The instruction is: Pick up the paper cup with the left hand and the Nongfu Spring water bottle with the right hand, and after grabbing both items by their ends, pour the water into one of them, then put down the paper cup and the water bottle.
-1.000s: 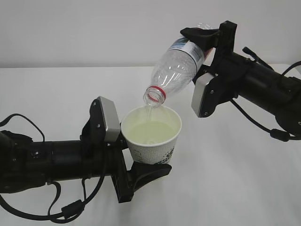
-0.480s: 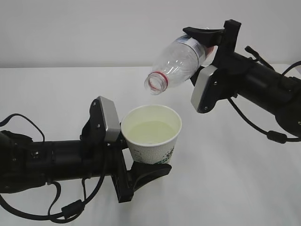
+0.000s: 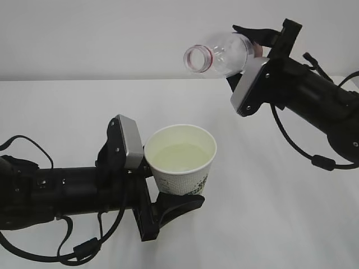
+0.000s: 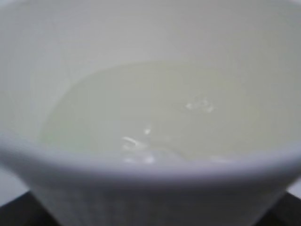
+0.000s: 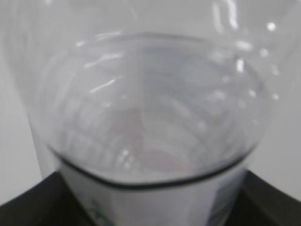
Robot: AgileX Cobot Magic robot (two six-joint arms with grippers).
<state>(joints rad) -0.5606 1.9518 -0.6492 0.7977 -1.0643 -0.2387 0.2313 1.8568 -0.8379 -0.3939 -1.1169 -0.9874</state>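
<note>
On the left of the exterior view I see my left end effector [image 3: 168, 193] clamped on the lower part of the paper cup [image 3: 180, 162], one finger on each side of it. The cup stands upright above the white tabletop [image 3: 269, 224], near the middle of the scene, with its green print facing the camera. The water [image 3: 179, 157] fills part of the cup and lies flat. The left wrist view confirms this: the cup rim [image 4: 150, 165] crosses the lower part of the frame, and pale liquid [image 4: 155, 113] sits inside with a few bright glints on its surface.

On the right I see my right end effector [image 3: 252, 61] gripping the bottle [image 3: 221, 55] at its base end. The bottle lies close to level, high in the scene, up and to the right of the cup and well apart from it. Its open mouth [image 3: 196, 58], ringed in red, points left toward the camera. No stream runs from it. The right wrist view shows the clear ribbed body [image 5: 155, 103] close up, with the label edge [image 5: 155, 197] at the bottom between the dark fingers.
</note>
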